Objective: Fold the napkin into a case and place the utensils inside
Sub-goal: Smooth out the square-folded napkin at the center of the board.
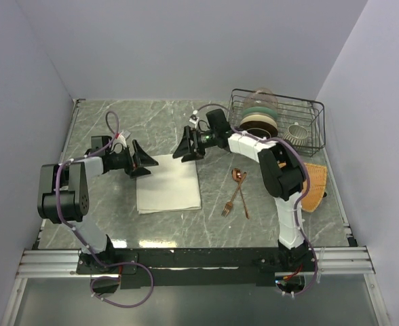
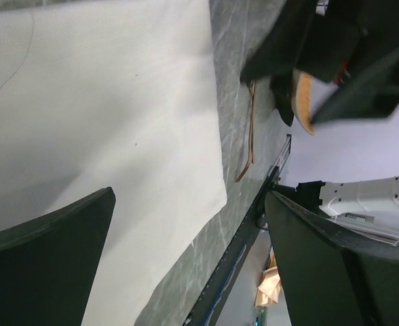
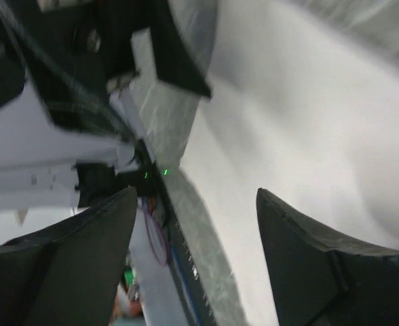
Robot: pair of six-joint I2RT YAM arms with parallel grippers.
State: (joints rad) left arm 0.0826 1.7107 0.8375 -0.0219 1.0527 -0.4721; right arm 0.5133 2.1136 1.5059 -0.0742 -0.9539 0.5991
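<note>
The black wire basket [image 1: 316, 125] at the far right holds plates [image 1: 259, 117] standing on edge and a small ribbed bowl [image 1: 297, 131]. The napkin [image 1: 169, 185] lies flat on the marble table [image 1: 104, 204], left of centre. The copper spoon [image 1: 237, 174] and fork [image 1: 231, 200] lie crossed just right of it. The left gripper [image 1: 144, 161], fingers spread, is at the napkin's far left corner. The right gripper [image 1: 187, 153], fingers apart, is at its far right corner.
</note>
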